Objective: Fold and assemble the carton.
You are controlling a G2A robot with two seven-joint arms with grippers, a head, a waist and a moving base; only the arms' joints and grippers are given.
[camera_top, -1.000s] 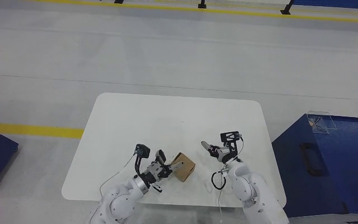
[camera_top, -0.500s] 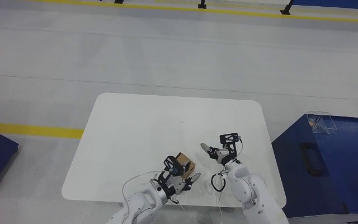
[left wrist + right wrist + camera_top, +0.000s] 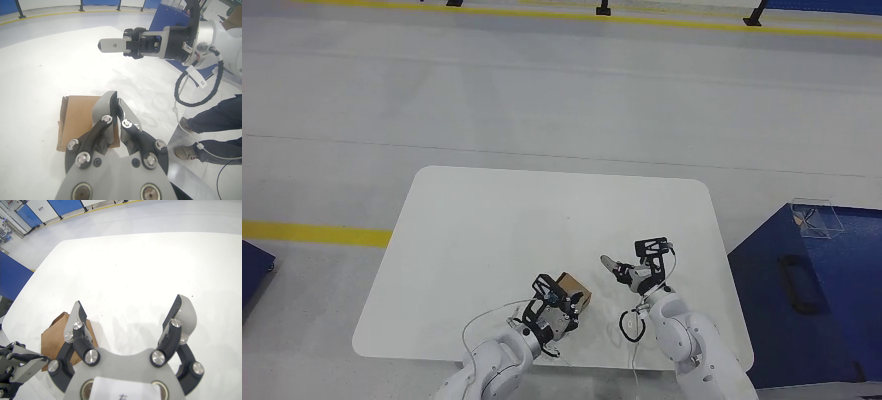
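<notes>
- The carton (image 3: 577, 290) sits in the lower middle of the top view, on the table (image 3: 542, 210) close to its lower edge. It is a small brown body rather than a flat sheet.
- So the first folds look done. In the right wrist view its outline is still uneven, and I cannot tell which flaps are tucked.
- The left pincer (image 3: 116, 99) is clenched, its pads almost meeting astride one long edge of the carton. It appears to be pinching that edge, with the brown panel spreading toward the left of the left wrist view.
- The right pincer (image 3: 130, 303) is released, with its fingers spread wide and nothing between them. It hangs over bare table just to the right of the carton in the top view, near it but not touching.
- By my judgement the task is midway: the carton is held on one side and no closing fold is under way.
- What is left seems to be pressing the remaining panels square and closing the ends, most likely with the free right pincer.
</notes>
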